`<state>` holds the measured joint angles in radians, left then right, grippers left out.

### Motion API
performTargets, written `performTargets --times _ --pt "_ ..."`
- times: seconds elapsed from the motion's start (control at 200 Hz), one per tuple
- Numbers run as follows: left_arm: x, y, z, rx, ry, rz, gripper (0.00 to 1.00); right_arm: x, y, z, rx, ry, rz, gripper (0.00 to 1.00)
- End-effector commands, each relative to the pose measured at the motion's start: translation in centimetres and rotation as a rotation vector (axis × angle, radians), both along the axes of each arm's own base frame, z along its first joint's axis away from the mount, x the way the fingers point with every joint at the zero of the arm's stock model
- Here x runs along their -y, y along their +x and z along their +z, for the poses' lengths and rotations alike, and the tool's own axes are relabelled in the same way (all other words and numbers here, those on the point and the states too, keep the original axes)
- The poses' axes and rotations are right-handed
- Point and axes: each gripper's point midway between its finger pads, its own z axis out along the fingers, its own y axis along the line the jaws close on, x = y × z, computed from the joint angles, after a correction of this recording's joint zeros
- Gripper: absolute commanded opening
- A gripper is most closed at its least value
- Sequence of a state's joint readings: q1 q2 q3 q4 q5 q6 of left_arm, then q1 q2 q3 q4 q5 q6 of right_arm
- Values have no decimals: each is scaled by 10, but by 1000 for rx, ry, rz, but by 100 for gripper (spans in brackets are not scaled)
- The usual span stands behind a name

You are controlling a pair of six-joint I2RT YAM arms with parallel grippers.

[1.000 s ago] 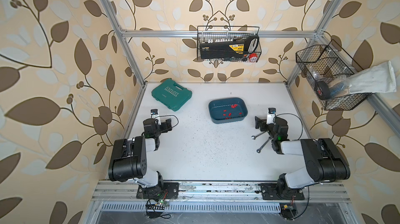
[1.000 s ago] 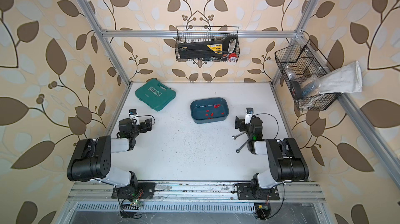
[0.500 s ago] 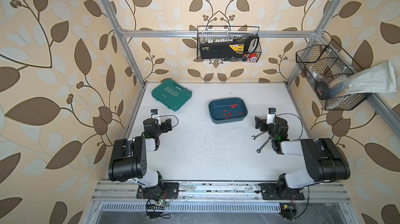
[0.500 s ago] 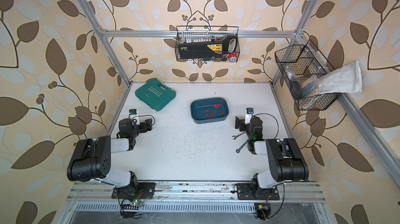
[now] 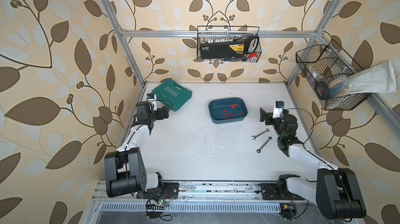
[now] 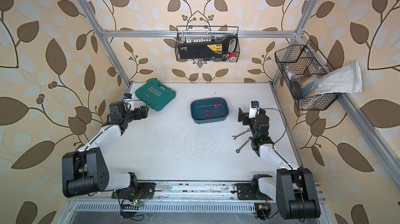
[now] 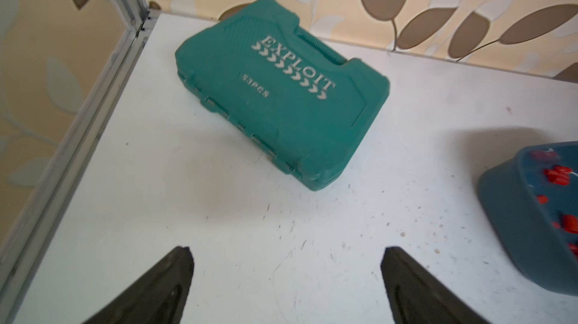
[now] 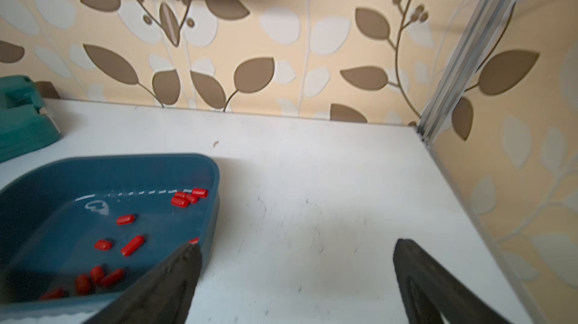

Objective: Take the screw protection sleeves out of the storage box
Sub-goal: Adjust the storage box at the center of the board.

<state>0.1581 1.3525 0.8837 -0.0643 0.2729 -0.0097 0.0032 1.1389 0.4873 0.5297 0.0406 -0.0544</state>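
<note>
All screw protection sleeves (image 8: 134, 245) lie loose inside the storage box (image 5: 229, 120). My right gripper (image 8: 297, 245) is just beside the box, fingers wide apart and empty. It's nearest, so I'd pick with it. My left gripper (image 7: 287, 249) is rising well apart from the box, fingers apart too.

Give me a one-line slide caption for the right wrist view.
Open right gripper beside the storage box, red screw protection sleeves lying loose inside.
</note>
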Motion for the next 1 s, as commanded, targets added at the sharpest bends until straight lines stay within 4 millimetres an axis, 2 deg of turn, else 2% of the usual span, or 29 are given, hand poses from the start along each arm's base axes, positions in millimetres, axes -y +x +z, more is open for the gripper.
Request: performTargets --times 0.0,0.12,0.19,0.235,0.31,0.41,0.42,0.45,0.595,0.85,0.995 --pt "33 -45 5 -237 -93 -185 99 -2 0 0 -159 -74 41 99" --pt "63 -60 34 -274 -186 -361 99 -38 -2 12 -274 -46 262 99" --pt "76 -63 47 -258 -227 -440 99 -73 -11 19 -341 -35 489 99" --pt "82 -62 52 -243 -227 -472 99 -91 -16 24 -380 -19 601 99" --pt "95 -63 54 -227 -181 -550 99 -113 -10 22 -460 -28 648 99" --pt "113 -63 47 -229 -47 -637 99 -151 -5 9 -570 -74 716 99" --pt "116 -61 38 -252 -43 -647 99 -155 -5 7 -578 -76 723 99" --pt "120 -60 32 -257 -17 -669 99 -166 -3 4 -597 -82 732 99" --pt "138 -59 21 -212 11 -734 99 -216 8 -18 -698 -110 720 96" --pt "135 -62 -5 -219 19 -704 99 -284 38 -56 -775 -45 608 82" --pt "130 -61 -13 -232 38 -682 99 -308 55 -78 -797 -11 561 71"
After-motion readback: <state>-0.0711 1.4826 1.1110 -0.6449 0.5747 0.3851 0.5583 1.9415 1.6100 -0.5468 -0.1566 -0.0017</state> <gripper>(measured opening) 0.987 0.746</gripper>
